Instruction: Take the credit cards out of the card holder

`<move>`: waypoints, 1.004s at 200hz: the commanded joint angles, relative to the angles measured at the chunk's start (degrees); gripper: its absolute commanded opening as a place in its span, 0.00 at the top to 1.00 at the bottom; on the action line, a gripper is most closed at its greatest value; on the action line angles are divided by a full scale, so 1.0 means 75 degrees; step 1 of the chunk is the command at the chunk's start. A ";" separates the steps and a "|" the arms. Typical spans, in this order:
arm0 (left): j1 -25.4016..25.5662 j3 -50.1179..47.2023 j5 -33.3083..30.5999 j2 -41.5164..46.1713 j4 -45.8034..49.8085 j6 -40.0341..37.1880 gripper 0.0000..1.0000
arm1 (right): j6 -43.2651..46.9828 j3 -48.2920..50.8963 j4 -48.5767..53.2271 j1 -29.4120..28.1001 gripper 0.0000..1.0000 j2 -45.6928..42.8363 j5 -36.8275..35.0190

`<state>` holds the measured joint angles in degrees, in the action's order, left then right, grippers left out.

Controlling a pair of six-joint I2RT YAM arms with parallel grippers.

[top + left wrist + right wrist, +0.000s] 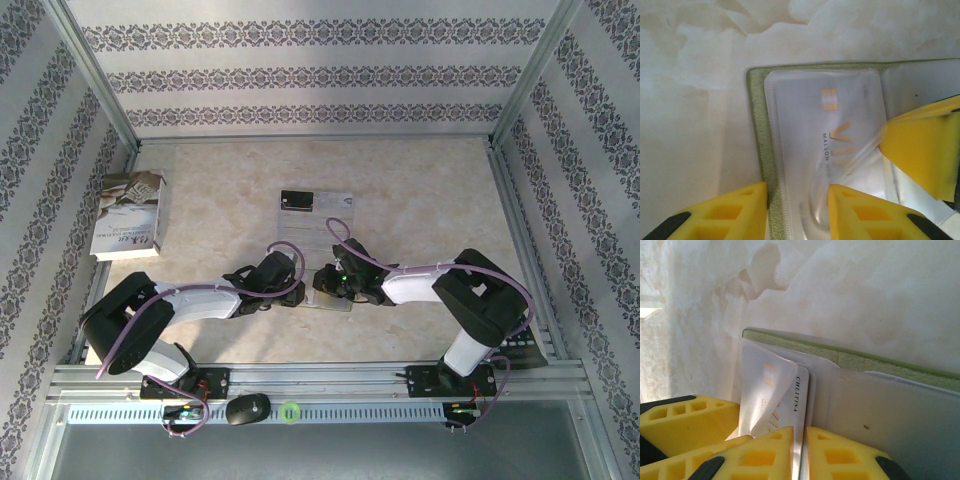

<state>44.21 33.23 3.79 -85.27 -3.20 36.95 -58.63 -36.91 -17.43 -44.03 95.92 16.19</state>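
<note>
A pocketed silvery card reads "MALSON"; the edge of a white card reads "CHLITINA".

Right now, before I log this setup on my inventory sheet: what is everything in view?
table: 1, beige marbled, under everything
book: 1, white-grey, far left of table
black card: 1, black, far centre of table
sheet: 1, pale, beside the black card
holder: 1, green outside, open flat at table centre
white card: 1, silvery-white, in holder's clear pocket
oval object: 1, black, on front rail
ring: 1, green, on the rail beside it
left arm, right arm: 2, white and black, near edge
left jaws: yellow, open, astride holder's edge
right jaws: yellow, part open, astride white card's edge
</note>
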 commanded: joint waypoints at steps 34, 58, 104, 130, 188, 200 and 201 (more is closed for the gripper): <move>-0.0067 -0.0213 0.1151 -0.0069 -0.0517 0.0356 0.65 | -0.0141 -0.0197 -0.0006 -0.0111 0.83 0.0433 0.0018; -0.0125 -0.0292 0.1202 -0.0004 -0.0574 0.0403 0.65 | -0.0157 0.0015 0.0260 -0.0084 0.85 0.0130 -0.0268; -0.0150 -0.0270 0.1256 -0.0047 -0.0618 0.0402 0.66 | -0.0125 0.0137 0.0366 -0.0044 0.85 -0.0016 -0.0320; -0.0152 -0.0296 0.1264 -0.0038 -0.0639 0.0422 0.66 | -0.0204 -0.0003 0.0309 -0.0080 0.85 0.0248 -0.0238; -0.0169 -0.0295 0.1461 -0.0204 -0.0838 0.0493 0.66 | -0.0264 -0.0247 -0.0120 -0.0141 0.84 0.0623 0.0079; -0.0175 -0.0291 0.1495 -0.0227 -0.0871 0.0489 0.66 | -0.0281 -0.0225 -0.0156 -0.0147 0.85 0.0642 0.0080; -0.0175 -0.0287 0.1503 -0.0229 -0.0872 0.0488 0.66 | -0.0286 -0.0219 -0.0164 -0.0144 0.85 0.0641 0.0080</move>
<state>42.24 31.73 6.92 -84.86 -5.82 39.35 -60.16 -37.98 -17.65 -44.12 97.30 17.04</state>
